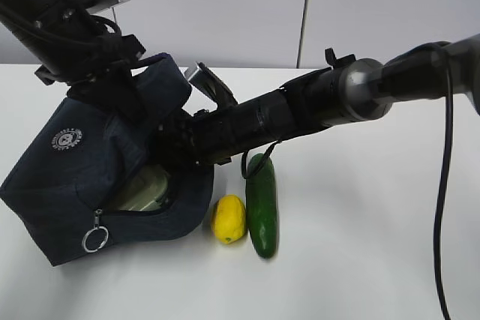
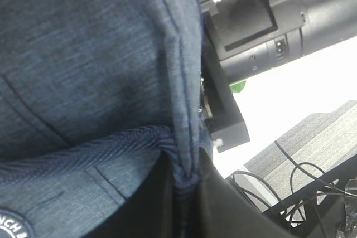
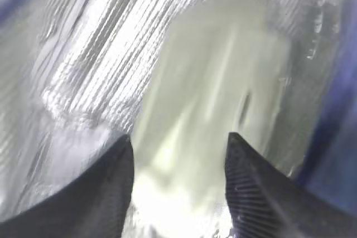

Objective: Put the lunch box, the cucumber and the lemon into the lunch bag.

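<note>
The navy lunch bag point(image 1: 75, 177) lies on its side on the white table, mouth facing right. My left gripper point(image 2: 189, 174) is shut on a fold of the bag's fabric point(image 2: 83, 54) and holds the upper edge up. My right arm point(image 1: 300, 110) reaches into the mouth, so its gripper is hidden in the exterior view. Inside, my right gripper point(image 3: 178, 143) stands open, and the pale green lunch box point(image 3: 212, 71) lies between and beyond its fingertips against the silver lining point(image 3: 78, 54). A strip of the lunch box point(image 1: 146, 189) shows through the opening. The lemon point(image 1: 229, 219) and cucumber point(image 1: 262, 204) lie side by side just right of the bag.
The zipper's metal ring pull point(image 1: 95, 239) hangs at the bag's front edge. My right arm's cable point(image 1: 444, 185) droops over the table's right side. White table surface point(image 1: 375, 260) stretches to the right and front of the cucumber.
</note>
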`<state>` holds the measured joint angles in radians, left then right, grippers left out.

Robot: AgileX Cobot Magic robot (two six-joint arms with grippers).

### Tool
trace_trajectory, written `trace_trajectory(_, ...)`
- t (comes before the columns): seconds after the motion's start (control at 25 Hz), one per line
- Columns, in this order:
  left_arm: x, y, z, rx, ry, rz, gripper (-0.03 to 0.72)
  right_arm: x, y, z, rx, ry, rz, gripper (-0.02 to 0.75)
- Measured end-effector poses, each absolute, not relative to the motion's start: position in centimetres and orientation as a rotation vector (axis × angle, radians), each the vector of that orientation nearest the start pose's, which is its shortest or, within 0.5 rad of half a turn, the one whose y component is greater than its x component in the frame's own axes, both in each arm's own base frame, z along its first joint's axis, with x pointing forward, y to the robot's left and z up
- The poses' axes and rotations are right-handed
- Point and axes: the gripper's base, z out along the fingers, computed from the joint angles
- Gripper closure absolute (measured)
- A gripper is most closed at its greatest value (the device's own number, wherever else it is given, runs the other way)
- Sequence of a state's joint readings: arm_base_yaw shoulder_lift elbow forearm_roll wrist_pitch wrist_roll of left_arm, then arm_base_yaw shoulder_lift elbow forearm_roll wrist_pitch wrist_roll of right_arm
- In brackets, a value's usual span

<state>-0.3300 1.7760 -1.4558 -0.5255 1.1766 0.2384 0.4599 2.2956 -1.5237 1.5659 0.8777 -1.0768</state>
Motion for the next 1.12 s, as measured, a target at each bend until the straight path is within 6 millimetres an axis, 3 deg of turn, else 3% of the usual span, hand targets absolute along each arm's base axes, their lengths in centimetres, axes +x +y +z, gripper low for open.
trace_trajectory(0.52,33.0,-15.6,27.6,0.582,2.845,-0.730,0.683,39.6,24.2,14.0,-0.524,2.333,1.562,0.344)
trace_trajectory(0.88,33.0,-15.6,27.6,0.582,2.844,-0.730,0.683,41.2,18.4,18.0,-0.528,2.367,1.425,0.344)
trace_trajectory(1.12,33.0,-15.6,27.6,0.586,2.847,-0.721,0.683,40.3,16.1,21.6,-0.578,2.466,1.213,0.344)
